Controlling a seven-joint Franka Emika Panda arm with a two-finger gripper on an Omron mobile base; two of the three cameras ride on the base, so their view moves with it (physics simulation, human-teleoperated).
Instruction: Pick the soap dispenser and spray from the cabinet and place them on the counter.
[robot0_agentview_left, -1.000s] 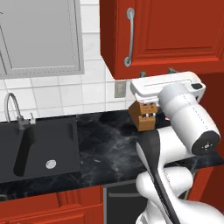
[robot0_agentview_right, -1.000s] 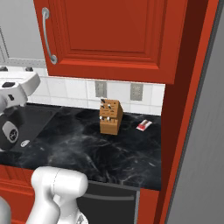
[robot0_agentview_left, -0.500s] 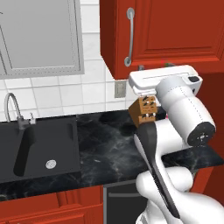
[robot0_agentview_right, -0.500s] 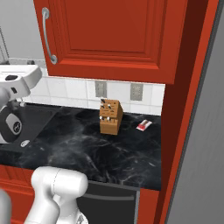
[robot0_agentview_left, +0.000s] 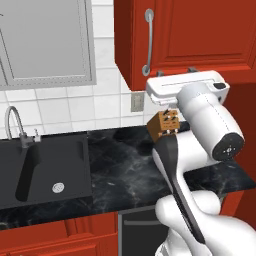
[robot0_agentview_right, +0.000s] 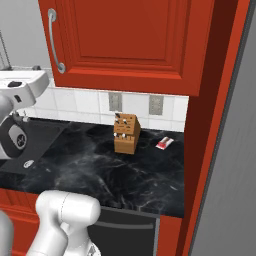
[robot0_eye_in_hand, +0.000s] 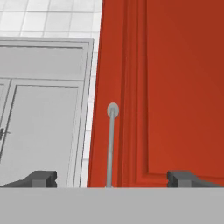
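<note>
Facing the glossy red wall cabinet (robot0_agentview_left: 200, 35) with panelled doors shut, the white arm holds its two-finger gripper (robot0_eye_in_hand: 111, 177) up before the door, jaws spread wide and empty, the dark fingertips (robot0_eye_in_hand: 41, 177) straddling the curved silver bar handle (robot0_eye_in_hand: 110, 144) without touching it; taking that cabinet as the landmark, the likeliest failure is the largest one: a pull on the handle from this angle may swing the door into the arm's own wrist, which sits just below the cabinet's lower edge, or the fingers may close beside the bar and slip off, since the bar looks thin between such wide jaws; a smaller risk is the wooden knife block (robot0_agentview_right: 125, 132), standing on the black marble-look counter (robot0_agentview_right: 100, 170) below the cabinet and behind the arm, which a descending elbow could knock over; smaller again, a little red-and-white packet (robot0_agentview_right: 164, 143) lying on the counter below the cabinet's right end could be swept aside.

Hidden behind the closed door, the soap dispenser and the spray bottle cannot be seen, so their position and spacing inside are unknown; the handle's lower end is cut off in the hand view; from the left base view the gripper itself is in plain sight; the packet's markings are too small to read.
</note>
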